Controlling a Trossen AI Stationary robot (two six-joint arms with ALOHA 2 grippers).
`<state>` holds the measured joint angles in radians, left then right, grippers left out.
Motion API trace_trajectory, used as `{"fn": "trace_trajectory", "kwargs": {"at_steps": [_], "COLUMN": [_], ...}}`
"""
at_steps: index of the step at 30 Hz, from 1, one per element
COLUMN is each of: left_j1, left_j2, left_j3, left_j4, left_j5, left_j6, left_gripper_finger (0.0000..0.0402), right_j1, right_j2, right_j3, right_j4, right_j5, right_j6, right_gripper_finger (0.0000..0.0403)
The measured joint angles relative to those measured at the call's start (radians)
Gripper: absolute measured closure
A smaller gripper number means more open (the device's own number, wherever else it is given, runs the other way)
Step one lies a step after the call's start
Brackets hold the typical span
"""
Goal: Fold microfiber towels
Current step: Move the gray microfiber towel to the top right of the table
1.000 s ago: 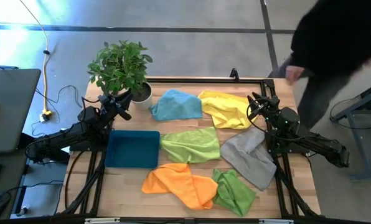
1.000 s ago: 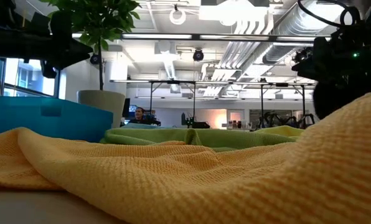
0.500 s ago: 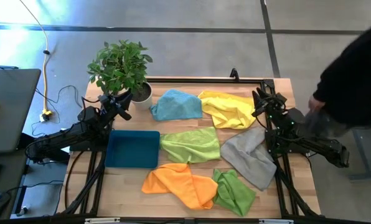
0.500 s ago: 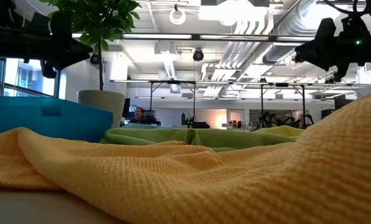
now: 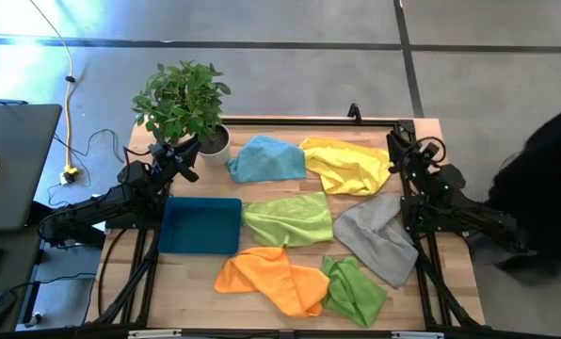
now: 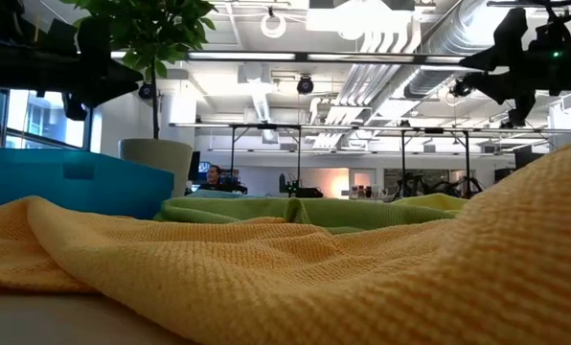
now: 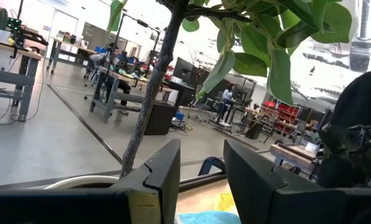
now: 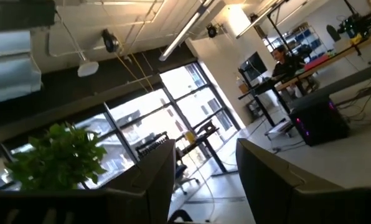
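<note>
The right gripper (image 5: 394, 141) has swung toward the far right corner of the table (image 5: 182, 301) and risen since a second ago; its fingers stand apart, grasping nothing. The left gripper (image 5: 184, 151), also parted and empty, has stayed beside the potted plant (image 5: 181, 98). All six towels lie unfolded as before: light blue (image 5: 266, 158), yellow (image 5: 344, 165), lime green (image 5: 288, 218), grey (image 5: 378, 234), orange (image 5: 269, 277), and a second lime green (image 5: 356, 291). The teal tray (image 5: 200, 225) sits left. The dark-clothed person (image 5: 544, 188) has moved right. No writing is readable.

tray (image 5: 201, 226) left of towels (image 5: 288, 218), plant (image 5: 181, 98) behind
</note>
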<state>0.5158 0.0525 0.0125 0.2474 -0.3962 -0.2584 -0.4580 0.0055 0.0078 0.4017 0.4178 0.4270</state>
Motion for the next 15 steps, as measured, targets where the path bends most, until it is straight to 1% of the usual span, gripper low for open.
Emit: {"fn": "trace_trajectory", "kwargs": {"at_steps": [7,11,15], "left_j1": [0.000,0.000,0.000], "left_j2": [0.000,0.000,0.000], "left_j3": [0.000,0.000,0.000], "left_j4": [0.000,0.000,0.000], "left_j5": [0.000,0.000,0.000], "left_j6": [0.000,0.000,0.000], "left_gripper_finger": [0.0288,0.0288,0.0288], "right_j1": [0.000,0.000,0.000], "right_j2": [0.016,0.068,0.157], "right_j3": [0.003,0.042,0.101], "right_j4": [0.030,0.031,0.029], "right_j5": [-0.008,-0.011,-0.011], "right_j6": [0.002,0.002,-0.035], "right_gripper_finger": [0.0242,0.0242,0.0242]}}
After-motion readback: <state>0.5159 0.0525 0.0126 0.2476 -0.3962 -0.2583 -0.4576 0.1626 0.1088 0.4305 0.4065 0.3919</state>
